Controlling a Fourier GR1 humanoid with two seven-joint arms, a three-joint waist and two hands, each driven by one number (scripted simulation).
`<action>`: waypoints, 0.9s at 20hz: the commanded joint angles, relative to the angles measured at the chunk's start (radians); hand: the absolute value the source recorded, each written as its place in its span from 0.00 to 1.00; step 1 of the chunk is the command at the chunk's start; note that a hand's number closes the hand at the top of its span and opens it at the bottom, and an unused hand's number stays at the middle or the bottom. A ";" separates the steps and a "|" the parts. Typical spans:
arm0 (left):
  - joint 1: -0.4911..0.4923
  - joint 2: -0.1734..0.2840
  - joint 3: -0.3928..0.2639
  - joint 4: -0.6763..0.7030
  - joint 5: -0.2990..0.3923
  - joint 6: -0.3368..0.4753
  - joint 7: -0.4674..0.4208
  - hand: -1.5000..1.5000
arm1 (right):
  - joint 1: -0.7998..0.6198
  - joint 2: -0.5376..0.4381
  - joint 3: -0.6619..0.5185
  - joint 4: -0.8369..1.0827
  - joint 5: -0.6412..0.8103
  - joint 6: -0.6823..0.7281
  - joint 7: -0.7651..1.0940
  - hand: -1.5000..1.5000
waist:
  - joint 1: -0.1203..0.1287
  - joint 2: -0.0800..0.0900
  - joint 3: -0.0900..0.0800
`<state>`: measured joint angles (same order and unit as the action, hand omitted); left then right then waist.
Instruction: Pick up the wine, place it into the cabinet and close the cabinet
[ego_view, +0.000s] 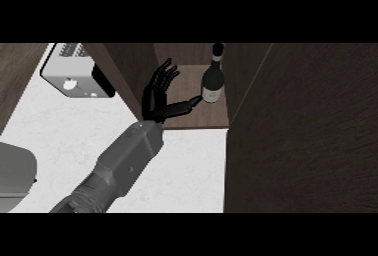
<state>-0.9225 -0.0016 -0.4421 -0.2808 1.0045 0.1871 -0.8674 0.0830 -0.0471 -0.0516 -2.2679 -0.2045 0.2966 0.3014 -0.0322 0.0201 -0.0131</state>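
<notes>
Wine (212, 80) stands upright on cabinet shelf (193, 119), left hand (159, 92) open, fingers spread, holding nothing, thumb touching the bottle's base; risk: pulling out could nudge it over, or open door (295, 130) at right clips it.

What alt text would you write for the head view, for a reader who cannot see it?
A dark glass wine bottle stands upright inside an open dark wooden cabinet, with an open black robot hand beside it, thumb at the bottle's base. A white toaster sits on the white marble counter at left.
</notes>
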 joint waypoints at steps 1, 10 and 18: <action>0.063 0.018 0.011 -0.038 -0.022 0.061 -0.083 0.00 | -0.012 0.018 0.019 0.024 0.038 -0.015 -0.015 0.00 | 0.041 -0.024 0.013; 0.260 0.112 -0.131 -0.452 -0.111 0.109 0.093 0.00 | -0.054 -0.002 -0.016 -0.018 -0.007 -0.052 0.073 0.00 | 0.071 -0.035 0.014; 0.504 0.275 -0.264 -1.023 -0.184 0.239 0.291 0.00 | -0.033 -0.009 0.008 -0.031 -0.007 -0.030 0.081 0.00 | 0.060 -0.030 0.014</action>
<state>-0.5480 0.1789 -0.6554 -1.0659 0.8517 0.3873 -0.6415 0.0538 -0.0495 -0.0444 -2.2964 -0.1998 0.2633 0.3666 0.0285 -0.0106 0.0000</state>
